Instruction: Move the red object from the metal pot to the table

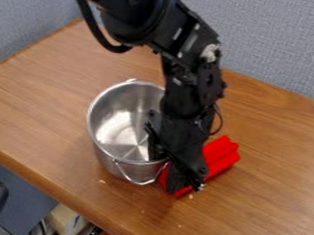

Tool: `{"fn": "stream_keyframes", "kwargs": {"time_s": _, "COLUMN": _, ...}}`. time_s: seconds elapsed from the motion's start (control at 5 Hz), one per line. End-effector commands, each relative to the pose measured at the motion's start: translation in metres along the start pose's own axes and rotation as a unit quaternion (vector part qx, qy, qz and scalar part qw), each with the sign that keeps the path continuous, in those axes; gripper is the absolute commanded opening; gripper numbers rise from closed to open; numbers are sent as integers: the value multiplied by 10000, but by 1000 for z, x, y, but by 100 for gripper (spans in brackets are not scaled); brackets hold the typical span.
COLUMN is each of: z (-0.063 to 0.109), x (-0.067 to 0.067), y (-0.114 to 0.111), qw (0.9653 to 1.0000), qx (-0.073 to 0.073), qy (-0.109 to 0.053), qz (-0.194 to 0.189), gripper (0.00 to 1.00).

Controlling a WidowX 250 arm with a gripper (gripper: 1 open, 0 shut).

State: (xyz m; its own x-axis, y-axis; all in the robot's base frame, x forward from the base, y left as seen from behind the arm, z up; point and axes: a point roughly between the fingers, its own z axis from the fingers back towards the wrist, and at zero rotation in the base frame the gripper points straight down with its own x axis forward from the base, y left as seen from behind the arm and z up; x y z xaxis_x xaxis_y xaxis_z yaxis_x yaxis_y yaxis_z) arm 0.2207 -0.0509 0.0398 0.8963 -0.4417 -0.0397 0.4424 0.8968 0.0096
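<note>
The red object (218, 159), a bright red block, sits on the brown wooden table (43, 95) just right of the metal pot (125, 134). The shiny steel pot stands upright with nothing showing inside it. My black gripper (184, 179) points straight down over the block's near end and the pot's rim. Its fingers look apart, and they seem to straddle the pot's rim, though the fingertips are hard to make out against the red.
The table's front edge runs diagonally close below the pot and block. A grey-blue wall stands behind the table. Dark cables hang below the table edge at the bottom left.
</note>
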Motion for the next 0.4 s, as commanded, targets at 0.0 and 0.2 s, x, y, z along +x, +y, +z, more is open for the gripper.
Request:
{"fn": "stream_keyframes", "kwargs": {"time_s": 0.0, "z": -1, "x": -8, "y": 18, "qw": 9999, "qx": 30, "qy": 117, "qz": 11, "gripper": 100}}
{"fn": "stream_keyframes", "kwargs": {"time_s": 0.2, "z": -13, "x": -5, "y": 11, "qw": 9999, "qx": 65, "qy": 86, "qz": -73, "gripper": 100}}
